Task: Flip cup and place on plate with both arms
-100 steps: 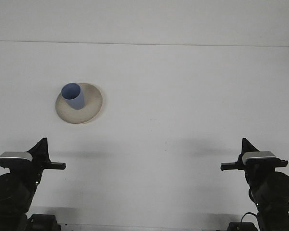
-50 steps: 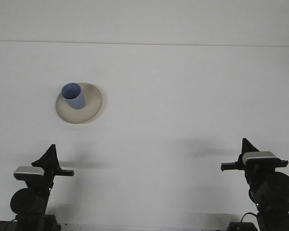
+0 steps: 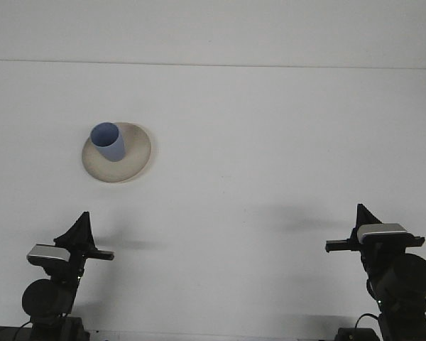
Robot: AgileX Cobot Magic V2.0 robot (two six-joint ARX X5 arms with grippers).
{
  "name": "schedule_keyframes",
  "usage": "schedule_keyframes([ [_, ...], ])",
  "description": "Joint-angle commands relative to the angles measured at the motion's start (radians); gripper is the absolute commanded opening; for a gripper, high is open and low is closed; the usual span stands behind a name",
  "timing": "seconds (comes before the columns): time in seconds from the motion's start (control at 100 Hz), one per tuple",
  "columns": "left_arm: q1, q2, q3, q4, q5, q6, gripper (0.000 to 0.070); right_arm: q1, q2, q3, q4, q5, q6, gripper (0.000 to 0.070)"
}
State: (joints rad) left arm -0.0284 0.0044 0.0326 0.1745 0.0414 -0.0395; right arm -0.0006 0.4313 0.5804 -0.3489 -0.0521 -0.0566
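Note:
A blue cup [image 3: 108, 141] stands upright, mouth up, on the left part of a beige plate [image 3: 133, 158] at the table's left middle. My left gripper [image 3: 99, 253] sits low at the front left, well below the plate and apart from it. Far from the cup, my right gripper [image 3: 335, 246] rests at the front right. Neither gripper holds anything.
The white table [image 3: 270, 142] stretches to a back edge near the top of the view. Both arm bases stand at the front edge, left [image 3: 48, 298] and right [image 3: 401, 284].
The left arm has shifted right and drawn back lower toward the front edge. The right arm, the cup and the plate have not moved.

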Motion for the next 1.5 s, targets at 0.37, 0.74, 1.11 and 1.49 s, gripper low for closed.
schedule_keyframes([
  [0.37, 0.0, -0.001, -0.017, 0.01, 0.004, -0.006, 0.0011, 0.001, 0.0, 0.008, 0.012, 0.0, -0.011, 0.0],
  [0.74, 0.0, -0.001, -0.017, 0.01, 0.004, -0.006, 0.0011, 0.001, 0.0, 0.008, 0.012, 0.0, -0.011, 0.0],
  [1.11, 0.0, -0.001, -0.017, 0.01, 0.003, -0.006, 0.0011, 0.001, -0.061, 0.003, 0.012, 0.001, -0.012, 0.0],
  [1.49, 0.0, -0.001, -0.017, 0.01, 0.004, -0.006, 0.0011, -0.001, -0.338, -0.193, 0.081, 0.0, -0.011, 0.0],
])
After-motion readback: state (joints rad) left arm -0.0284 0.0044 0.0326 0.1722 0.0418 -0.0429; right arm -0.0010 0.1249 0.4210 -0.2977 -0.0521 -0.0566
